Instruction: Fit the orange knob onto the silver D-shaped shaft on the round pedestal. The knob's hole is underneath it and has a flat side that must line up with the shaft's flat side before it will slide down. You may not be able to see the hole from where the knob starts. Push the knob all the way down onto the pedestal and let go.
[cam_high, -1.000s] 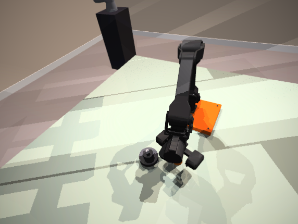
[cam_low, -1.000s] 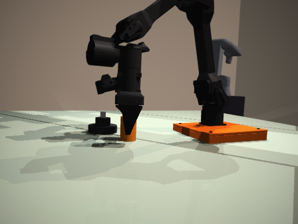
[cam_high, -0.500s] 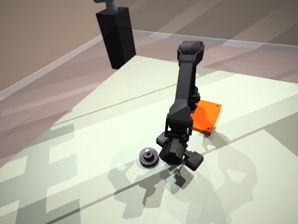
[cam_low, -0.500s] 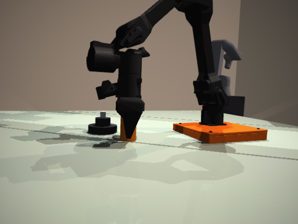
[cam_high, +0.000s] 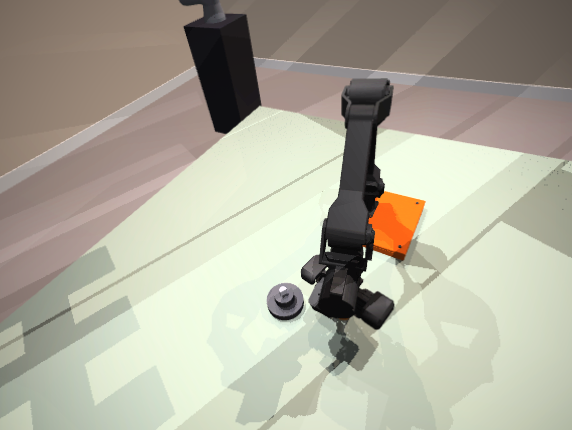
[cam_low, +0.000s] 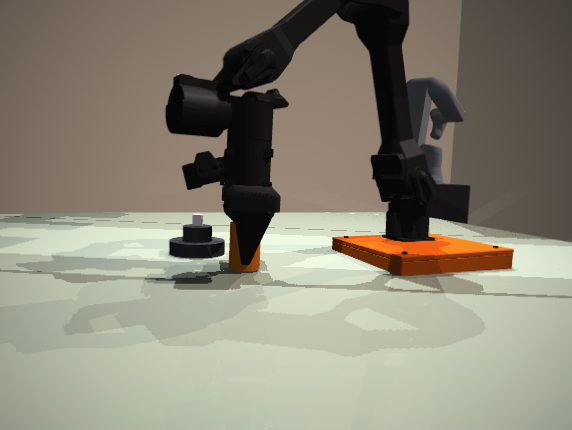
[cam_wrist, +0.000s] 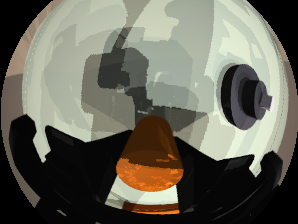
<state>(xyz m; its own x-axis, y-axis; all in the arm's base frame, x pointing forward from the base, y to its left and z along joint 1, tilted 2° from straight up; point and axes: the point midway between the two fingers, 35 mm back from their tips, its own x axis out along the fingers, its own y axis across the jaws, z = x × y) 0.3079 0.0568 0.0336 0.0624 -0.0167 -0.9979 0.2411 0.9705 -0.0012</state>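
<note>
Orange knob (cam_low: 236, 250), a short upright cylinder, stands on the pale table (cam_low: 300, 350) at centre left of the exterior frame, just beside the round pedestal (cam_low: 196, 246) with its silver D-shaped shaft (cam_low: 197, 219) to the left. Black gripper (cam_low: 248, 252) reaches straight down over the knob, its jaws pinching the knob's sides low down, near the table. In the wrist view the knob (cam_wrist: 150, 160) fills the lower centre between the dark fingers, and the pedestal (cam_wrist: 245, 104) sits at the right edge. The knob looks rigid, smooth and light, so it could probably slip or twist; a firm hold across its round wall seems right. Its underside hole is hidden. No containers appear in any view.
</note>
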